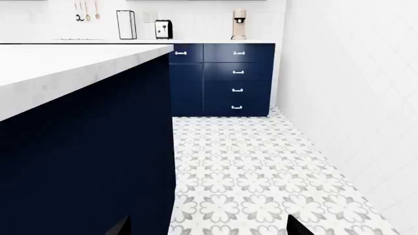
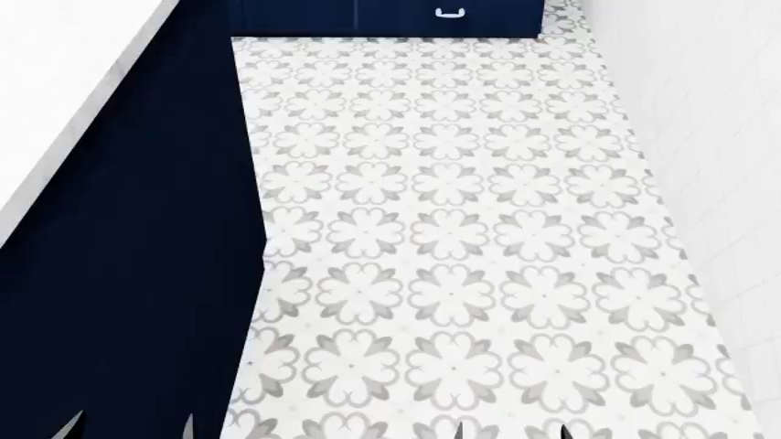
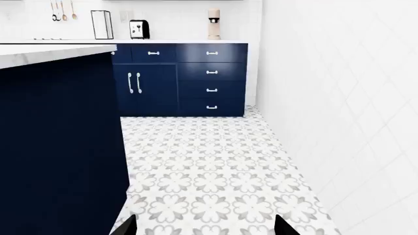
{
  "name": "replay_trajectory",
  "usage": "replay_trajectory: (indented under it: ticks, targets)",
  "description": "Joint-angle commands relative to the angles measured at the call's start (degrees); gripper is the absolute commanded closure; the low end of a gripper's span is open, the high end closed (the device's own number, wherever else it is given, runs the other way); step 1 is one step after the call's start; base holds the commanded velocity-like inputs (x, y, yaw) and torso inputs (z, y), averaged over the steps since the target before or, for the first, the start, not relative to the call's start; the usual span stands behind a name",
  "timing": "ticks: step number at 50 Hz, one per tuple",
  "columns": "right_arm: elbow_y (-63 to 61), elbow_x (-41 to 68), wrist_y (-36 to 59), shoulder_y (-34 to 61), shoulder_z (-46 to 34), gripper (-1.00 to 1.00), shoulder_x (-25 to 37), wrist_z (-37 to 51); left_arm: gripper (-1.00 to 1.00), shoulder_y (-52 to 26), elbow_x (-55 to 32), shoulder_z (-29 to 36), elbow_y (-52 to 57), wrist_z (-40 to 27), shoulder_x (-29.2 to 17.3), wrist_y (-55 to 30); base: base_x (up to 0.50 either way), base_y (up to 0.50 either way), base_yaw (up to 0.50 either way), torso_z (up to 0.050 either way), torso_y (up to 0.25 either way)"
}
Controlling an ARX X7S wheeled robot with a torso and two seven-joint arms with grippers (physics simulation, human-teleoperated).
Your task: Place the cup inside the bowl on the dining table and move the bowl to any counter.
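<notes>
The cup, the bowl and the dining table are out of view in every frame. A counter with a white marble top and navy blue sides stands close on the left, also seen as counter and counter. My left gripper is open, only its two dark fingertips showing, with nothing but floor between them. My right gripper is open and empty in the same way. In the head view the left gripper and right gripper show as fingertips at the lower edge.
A grey-and-white floral tile floor runs between the near counter and a white tiled wall. At the far end, navy drawers carry a back counter with a toaster and a beige appliance.
</notes>
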Motion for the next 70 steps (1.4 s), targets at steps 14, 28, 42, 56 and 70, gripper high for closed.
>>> replay_trajectory:
  ticks: [14,28,42,56,70]
  targets:
    - [-0.04,3.52,-0.97,-0.07,-3.34,-1.0,2.95,3.11,-1.0,0.14,-3.37,3.14,0.15,-3.48,-3.06,0.03,0.0,0.0,0.0,0.0,0.0]
    - [-0.14,4.32,-0.52,-0.06,-4.84,-1.0,4.18,4.56,-1.0,0.08,-4.65,4.58,0.22,-4.58,-4.22,-0.09,-0.5,0.04,0.0,0.0,0.0]
    - [0.63,4.98,-1.03,0.31,-6.04,-1.0,5.06,5.53,-1.0,0.3,-5.52,5.62,1.47,-5.89,-4.99,-0.05,-0.5,0.03,0.0,0.0,0.0]
    - [0.28,5.47,-0.97,0.37,-7.24,-1.0,6.06,6.64,-1.0,0.13,-6.27,6.78,0.96,-6.79,-5.98,0.34,-0.49,0.21,0.0,0.0,0.0]
    - [0.16,5.57,-1.19,0.4,-8.17,-1.0,6.85,7.8,-1.0,0.1,-7.19,7.59,1.02,-7.39,-6.82,0.52,-0.26,0.46,0.0,0.0,0.0]
